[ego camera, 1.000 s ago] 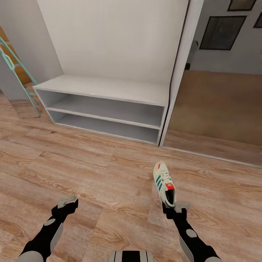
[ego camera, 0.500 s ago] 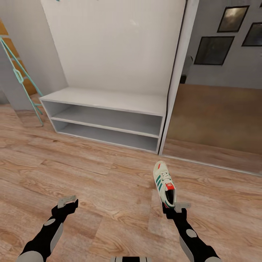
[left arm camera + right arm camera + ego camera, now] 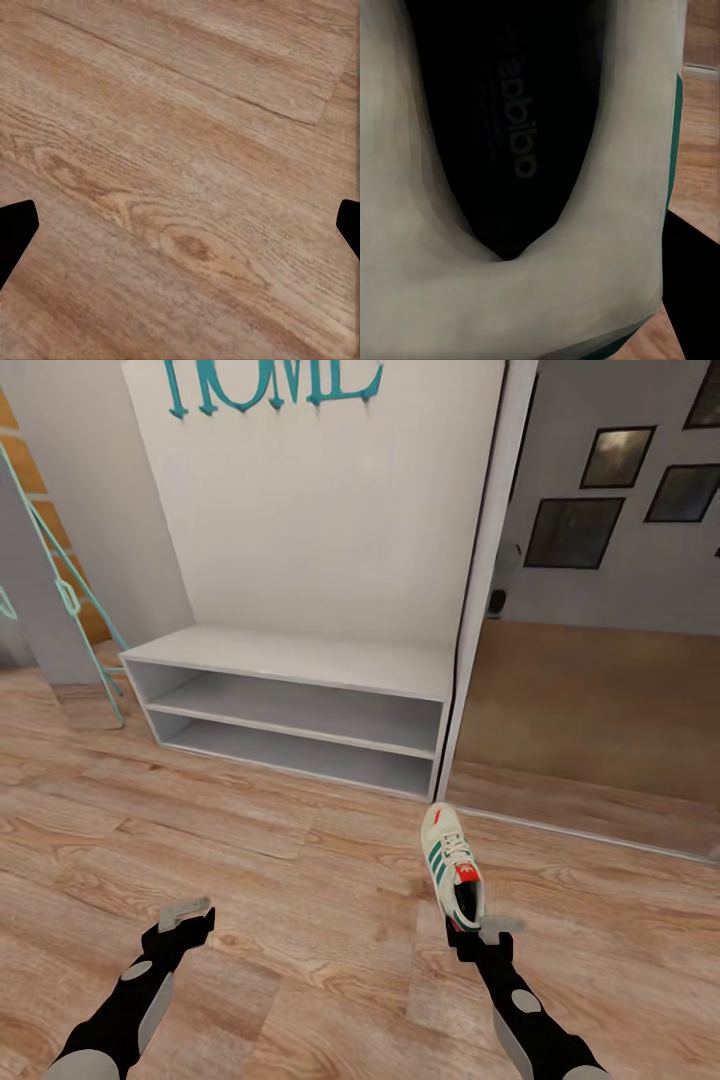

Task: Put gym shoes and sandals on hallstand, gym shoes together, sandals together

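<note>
My right claw [image 3: 470, 932] is closed on the heel of one gym shoe [image 3: 452, 860]. The shoe points away from me toward 12 o'clock, toe raised slightly forward, above the corridor floor [image 3: 300, 880]. In the right wrist view, the shoe's cream heel collar [image 3: 585, 300] and dark insole [image 3: 502, 112] sit directly against the camera, with one dark finger [image 3: 694, 292] beside the collar and a strip of green trim at the shoe's edge.

My left claw [image 3: 185, 922] holds nothing. Its two fingers are spread wide apart; in the left wrist view the dark fingertips [image 3: 15, 232] sit at opposite edges with bare wood planks between them. It hovers at 9 o'clock from the right claw, well apart from the shoe.

The hallstand [image 3: 290, 660] stands at 11 o'clock from the held shoe, well apart from it. It has a long pale bench top and two open shelves beneath. Its tall back panel carries teal letters [image 3: 270, 380] at the top. A pale upright rises along its right end.

At 9 o'clock from the hallstand, a teal frame [image 3: 70, 590] leans by the wall. At 2 o'clock from the shoe, dark framed pictures [image 3: 575, 532] hang on a grey wall.
</note>
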{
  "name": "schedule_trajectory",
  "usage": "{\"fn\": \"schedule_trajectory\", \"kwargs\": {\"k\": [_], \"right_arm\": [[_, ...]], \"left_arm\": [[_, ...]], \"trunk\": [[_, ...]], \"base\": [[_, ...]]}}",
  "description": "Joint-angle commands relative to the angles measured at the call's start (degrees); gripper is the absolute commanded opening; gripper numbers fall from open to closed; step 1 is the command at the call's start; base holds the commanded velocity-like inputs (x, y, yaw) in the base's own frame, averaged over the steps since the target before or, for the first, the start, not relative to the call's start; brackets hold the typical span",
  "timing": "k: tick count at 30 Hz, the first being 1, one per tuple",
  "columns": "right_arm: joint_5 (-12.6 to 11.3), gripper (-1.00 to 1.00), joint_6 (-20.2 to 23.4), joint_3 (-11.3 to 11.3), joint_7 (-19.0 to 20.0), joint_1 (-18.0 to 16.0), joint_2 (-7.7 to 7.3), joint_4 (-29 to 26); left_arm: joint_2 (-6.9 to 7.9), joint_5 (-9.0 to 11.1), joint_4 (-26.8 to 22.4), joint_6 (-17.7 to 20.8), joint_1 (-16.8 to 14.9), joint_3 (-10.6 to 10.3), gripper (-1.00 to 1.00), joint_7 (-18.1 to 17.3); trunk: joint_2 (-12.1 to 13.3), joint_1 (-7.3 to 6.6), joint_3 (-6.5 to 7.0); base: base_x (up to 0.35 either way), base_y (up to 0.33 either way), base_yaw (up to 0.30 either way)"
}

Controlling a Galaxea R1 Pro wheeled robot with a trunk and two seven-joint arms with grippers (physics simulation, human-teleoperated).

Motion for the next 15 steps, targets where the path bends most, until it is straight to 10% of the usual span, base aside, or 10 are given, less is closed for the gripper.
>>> {"fn": "schedule_trajectory", "kwargs": {"k": [1,15], "right_arm": [[-0.01,-1.00,-0.18,0.02,-0.06,-0.02,0.00,0.06],[-0.01,-1.00,-0.18,0.02,-0.06,-0.02,0.00,0.06]], "left_arm": [[-0.01,0.02,0.05,-0.18,-0.03,0.07,1.00,0.00],[-0.01,-0.03,0.05,-0.24,0.03,0.07,1.00,0.00]], "trunk": [[0.40,-0.24,0.24],[2.81,-1.55,2.63]], "base": [[0.000,0.000,0.000],[0.000,0.000,0.000]]}}
